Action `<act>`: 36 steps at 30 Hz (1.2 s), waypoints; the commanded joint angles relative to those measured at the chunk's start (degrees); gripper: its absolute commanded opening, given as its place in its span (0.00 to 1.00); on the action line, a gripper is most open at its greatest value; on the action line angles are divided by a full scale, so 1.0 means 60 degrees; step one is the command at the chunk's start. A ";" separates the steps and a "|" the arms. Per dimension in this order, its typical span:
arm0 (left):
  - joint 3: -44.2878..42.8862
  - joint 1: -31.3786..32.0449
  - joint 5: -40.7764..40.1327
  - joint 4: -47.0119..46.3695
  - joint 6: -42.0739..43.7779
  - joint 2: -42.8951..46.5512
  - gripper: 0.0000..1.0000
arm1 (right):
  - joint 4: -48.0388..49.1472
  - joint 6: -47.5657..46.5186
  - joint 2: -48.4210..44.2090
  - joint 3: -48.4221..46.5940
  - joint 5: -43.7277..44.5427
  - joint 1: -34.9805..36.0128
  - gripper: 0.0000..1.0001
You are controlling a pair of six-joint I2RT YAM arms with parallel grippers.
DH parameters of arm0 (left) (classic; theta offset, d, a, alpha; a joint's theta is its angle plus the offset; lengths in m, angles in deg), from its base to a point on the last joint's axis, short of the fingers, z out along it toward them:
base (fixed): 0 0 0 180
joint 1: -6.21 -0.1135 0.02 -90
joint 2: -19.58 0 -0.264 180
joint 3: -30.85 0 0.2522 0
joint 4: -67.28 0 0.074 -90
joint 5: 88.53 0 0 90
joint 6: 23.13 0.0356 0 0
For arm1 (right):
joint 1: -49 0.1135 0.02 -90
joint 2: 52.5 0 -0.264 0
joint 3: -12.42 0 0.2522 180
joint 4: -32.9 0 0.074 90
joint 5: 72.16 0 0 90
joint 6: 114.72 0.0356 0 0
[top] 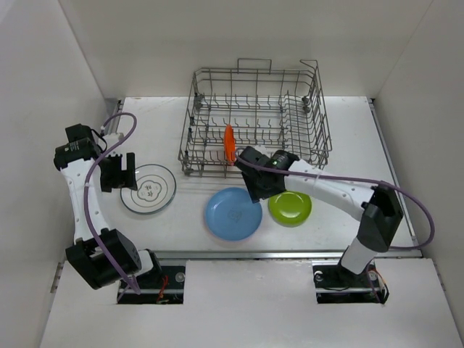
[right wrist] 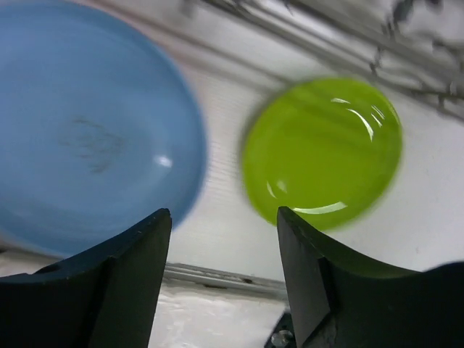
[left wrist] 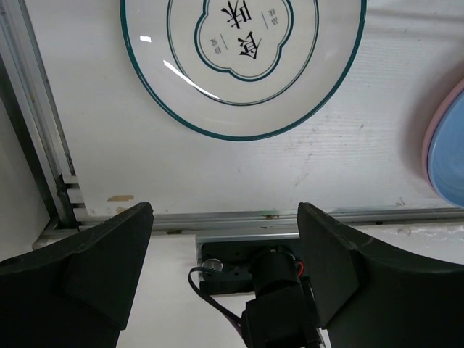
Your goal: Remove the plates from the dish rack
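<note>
Orange plate on edge among the front tines of dish rack, upper centre of the overhead frame. Right gripper spread wide, holding nothing, just beside that plate, facing blue plate and yellow-green plate. Best approached from above: pinch the top rim, lift straight up clear of the tines, then tilt flat.

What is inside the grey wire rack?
One orange plate, standing on edge near the front of the dish rack. No others show among the tines; the right arm covers part of its front edge.
</note>
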 commanded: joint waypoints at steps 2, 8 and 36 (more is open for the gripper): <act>0.0091 0.0032 -0.0003 0.0075 0.0165 0.0262 0.79 | 0.1038 -0.1727 -0.0759 -0.1858 -0.0734 0.0889 0.69; -0.0011 0.0032 -0.0003 0.0163 0.0253 0.0262 0.79 | 0.3046 -0.2129 0.0422 -0.3937 -0.0896 0.0569 0.91; 0.0575 0.0032 -0.0399 0.0368 0.0488 0.0687 0.80 | 0.4394 -0.1600 0.2920 -0.6767 0.0466 -0.1219 0.00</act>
